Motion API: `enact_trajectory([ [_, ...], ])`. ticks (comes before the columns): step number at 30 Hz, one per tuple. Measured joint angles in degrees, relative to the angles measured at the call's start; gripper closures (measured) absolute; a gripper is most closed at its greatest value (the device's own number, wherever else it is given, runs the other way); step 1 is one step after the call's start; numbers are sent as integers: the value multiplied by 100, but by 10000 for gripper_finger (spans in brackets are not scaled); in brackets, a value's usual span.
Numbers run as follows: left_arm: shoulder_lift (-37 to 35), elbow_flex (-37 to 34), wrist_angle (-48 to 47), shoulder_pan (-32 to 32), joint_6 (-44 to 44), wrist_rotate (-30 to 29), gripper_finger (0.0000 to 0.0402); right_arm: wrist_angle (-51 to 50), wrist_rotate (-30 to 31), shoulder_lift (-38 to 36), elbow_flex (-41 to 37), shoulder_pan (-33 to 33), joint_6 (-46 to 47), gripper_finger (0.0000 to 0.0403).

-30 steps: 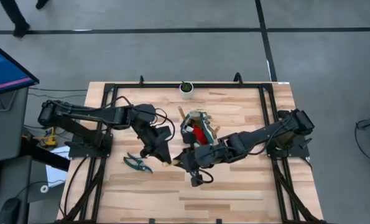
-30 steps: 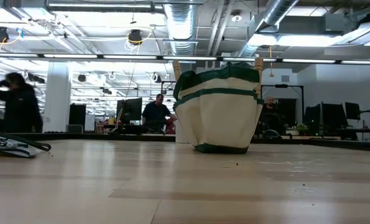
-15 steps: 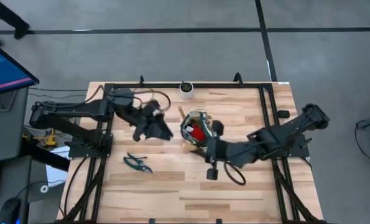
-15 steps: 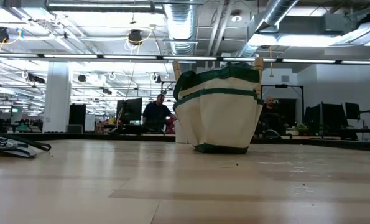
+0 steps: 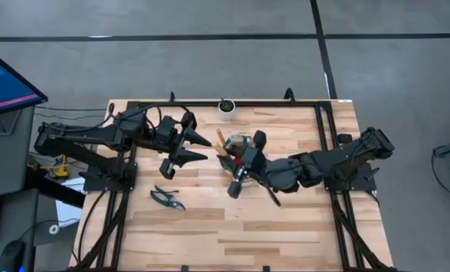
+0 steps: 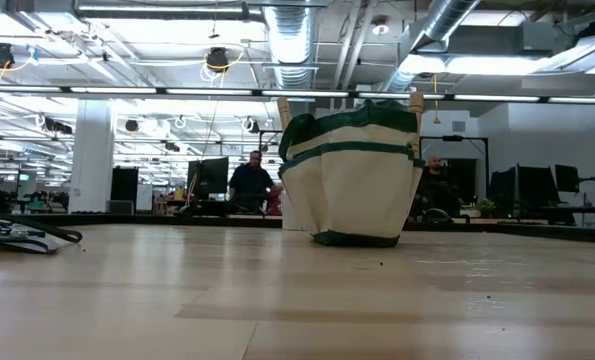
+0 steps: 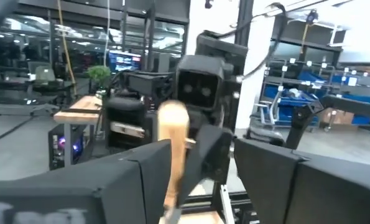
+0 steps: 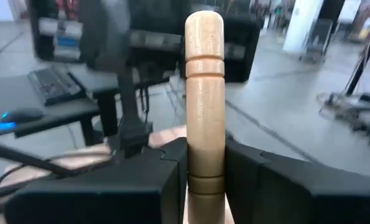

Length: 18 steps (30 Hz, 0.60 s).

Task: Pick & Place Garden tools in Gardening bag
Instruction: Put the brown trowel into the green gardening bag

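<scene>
**Trowel gripped above the bag, shears left on the table**

The right gripper (image 8: 204, 155) is clamped on a trowel's handle (image 8: 204, 81), a smooth, round, pale wood handle with turned grooves that stands up between the dark fingers. In the high view this gripper (image 5: 244, 156) is right over the gardening bag (image 5: 237, 141), but I judge the coming move to be a hand-over, the left gripper's open fingers coming around the free end of the handle.

The left gripper (image 5: 201, 149) hangs just beside the bag on its left-arm side, fingers spread and holding nothing that shows. A second wooden handle (image 5: 220, 139) juts from the bag's rim near those fingertips.

Farther off, the pruning shears (image 5: 166, 199) lie flat on the plank table (image 5: 285, 227), well apart from the bag and nearer the left arm.

From table height the bag (image 6: 352, 175) is soft cream cloth with green trim, standing upright.
</scene>
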Motion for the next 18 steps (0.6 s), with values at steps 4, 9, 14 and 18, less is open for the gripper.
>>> enact_trajectory([
  [4, 30, -2, -17, -3, -25, -2, 228, 543, 5, -34, 12, -2, -491, 342],
  [9, 155, -7, 327, -3, -33, -135, 217, 710, -36, -8, 7, -18, -832, 342],
  [14, 369, -2, 778, 12, -82, -89, 201, 794, -173, -18, 9, -72, -879, 342],
  [18, 424, -4, 832, 11, -155, -107, 189, 795, -173, -17, 9, -71, -892, 342],
])
